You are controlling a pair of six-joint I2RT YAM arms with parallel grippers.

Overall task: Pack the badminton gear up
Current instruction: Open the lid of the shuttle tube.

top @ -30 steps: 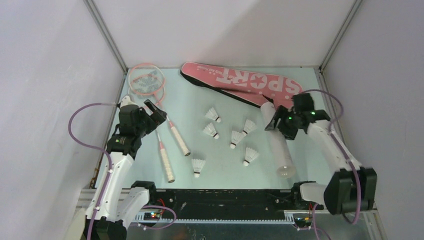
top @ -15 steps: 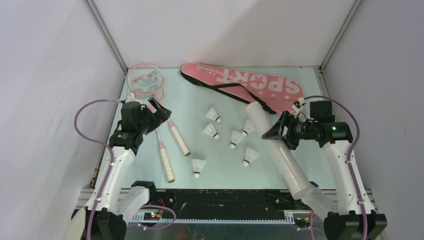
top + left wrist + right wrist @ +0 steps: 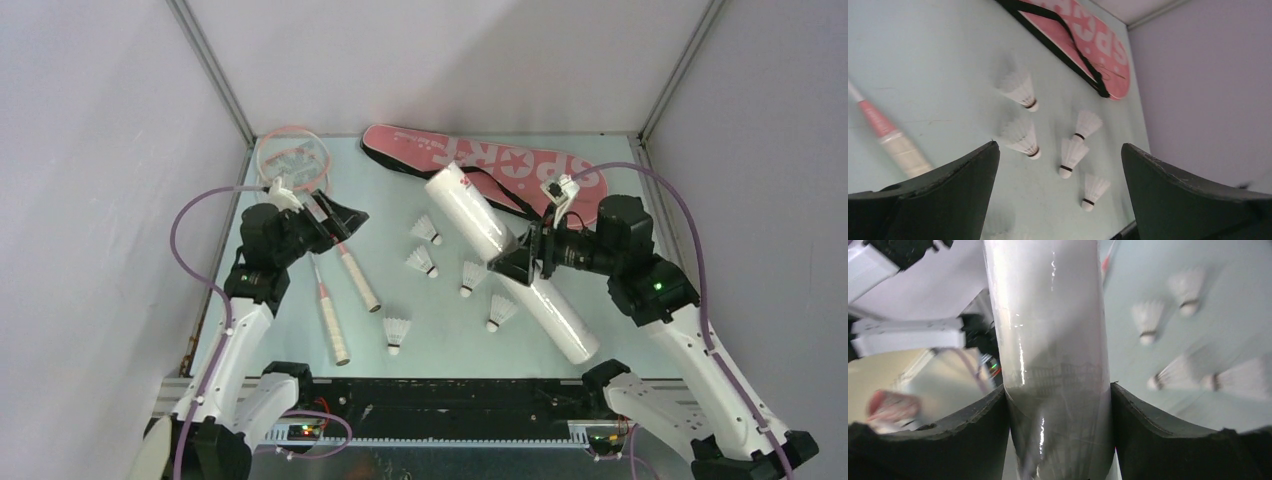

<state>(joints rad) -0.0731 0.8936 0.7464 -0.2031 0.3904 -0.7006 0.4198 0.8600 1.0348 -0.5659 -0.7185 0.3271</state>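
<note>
a lab test cell: white panel walls (image 3: 450,60), aluminium posts (image 3: 213,75).

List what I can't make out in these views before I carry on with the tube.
- Racket bag, top view: the tube and right gripper cross it, hiding its zip and opening.
- Tube ends, right wrist view: cut off by the top and bottom edges.
- Shuttlecocks, right wrist view: blurred, so no sure count.
- Rackets, top view: the left gripper covers part of the shafts, and the heads overlap.
</note>
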